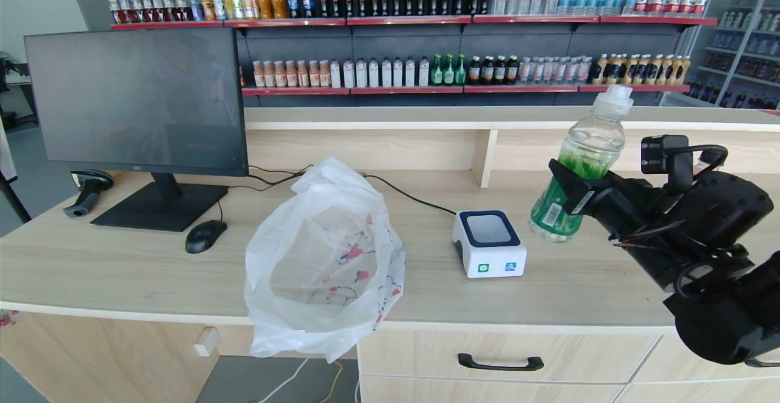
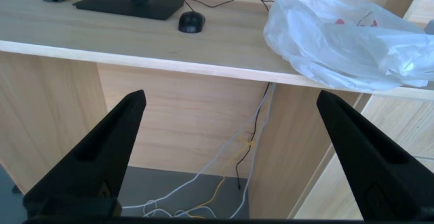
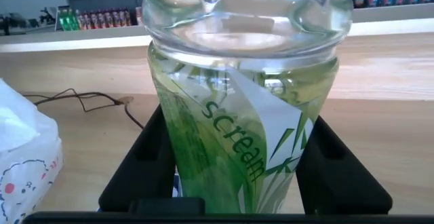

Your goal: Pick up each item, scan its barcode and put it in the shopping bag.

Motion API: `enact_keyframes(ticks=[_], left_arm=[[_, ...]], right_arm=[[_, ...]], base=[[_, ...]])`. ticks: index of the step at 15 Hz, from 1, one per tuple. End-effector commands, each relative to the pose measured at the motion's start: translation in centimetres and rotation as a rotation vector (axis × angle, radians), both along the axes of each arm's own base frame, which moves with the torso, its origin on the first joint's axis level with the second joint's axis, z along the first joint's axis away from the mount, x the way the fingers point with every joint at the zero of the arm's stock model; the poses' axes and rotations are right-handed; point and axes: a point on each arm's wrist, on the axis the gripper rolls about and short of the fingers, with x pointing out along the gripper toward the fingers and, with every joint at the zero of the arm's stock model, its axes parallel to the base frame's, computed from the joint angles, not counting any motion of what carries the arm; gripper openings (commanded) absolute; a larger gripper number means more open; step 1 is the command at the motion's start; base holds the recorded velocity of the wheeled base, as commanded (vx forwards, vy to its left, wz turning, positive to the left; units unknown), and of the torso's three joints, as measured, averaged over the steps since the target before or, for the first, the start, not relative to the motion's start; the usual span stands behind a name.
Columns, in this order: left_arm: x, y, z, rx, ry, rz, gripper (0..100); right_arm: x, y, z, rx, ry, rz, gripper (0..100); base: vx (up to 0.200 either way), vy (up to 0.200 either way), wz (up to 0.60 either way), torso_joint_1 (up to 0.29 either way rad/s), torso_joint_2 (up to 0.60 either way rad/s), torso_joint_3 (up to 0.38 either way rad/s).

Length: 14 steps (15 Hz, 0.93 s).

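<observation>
A clear bottle with a green label and white cap [image 1: 579,168] is held tilted above the counter, to the right of the white barcode scanner [image 1: 488,243]. My right gripper [image 1: 570,186] is shut on the bottle around its label; up close the bottle [image 3: 244,108] sits between the black fingers [image 3: 146,163]. A barcode shows on the lower label, facing the scanner side. The white plastic shopping bag [image 1: 326,263] stands open at the counter's front edge, left of the scanner. My left gripper [image 2: 230,149] hangs open below the counter edge, with the bag [image 2: 346,34] above it.
A monitor [image 1: 137,101], a black mouse [image 1: 205,235] and a handheld scanner [image 1: 88,191] occupy the counter's left side. A cable runs from the barcode scanner to the back. Shelves of drinks stand behind. A drawer handle [image 1: 499,363] is below the counter front.
</observation>
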Motion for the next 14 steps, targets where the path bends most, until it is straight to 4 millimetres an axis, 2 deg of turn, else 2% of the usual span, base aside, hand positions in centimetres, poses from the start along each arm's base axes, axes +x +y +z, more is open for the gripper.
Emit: enact_keyframes(ticks=[1,5,7,10,14], left_arm=[[0.0,0.0,0.0,0.0,-0.001,0.002,100],[0.0,0.0,0.0,0.0,-0.001,0.0,100],[0.0,0.0,0.0,0.0,-0.001,0.0,100],[0.0,0.0,0.0,0.0,-0.001,0.0,100],[0.0,0.0,0.0,0.0,-0.001,0.0,100]], right_arm=[[-2.7,0.3,2.0,0.009,-0.048,0.028,0],[-6.4,4.6,2.4,0.015,-0.048,0.217,0],[-7.8,6.5,3.4,0.032,-0.082,0.306,0],[-9.6,7.7,4.5,0.054,-0.121,0.385,0],[-11.9,10.7,5.8,0.09,-0.163,0.557,0]], base=[[0.0,0.0,0.0,0.0,0.0,0.0],[0.0,0.0,0.0,0.0,0.0,0.0],[0.0,0.0,0.0,0.0,0.0,0.0],[0.0,0.0,0.0,0.0,0.0,0.0],[0.0,0.0,0.0,0.0,0.0,0.0]])
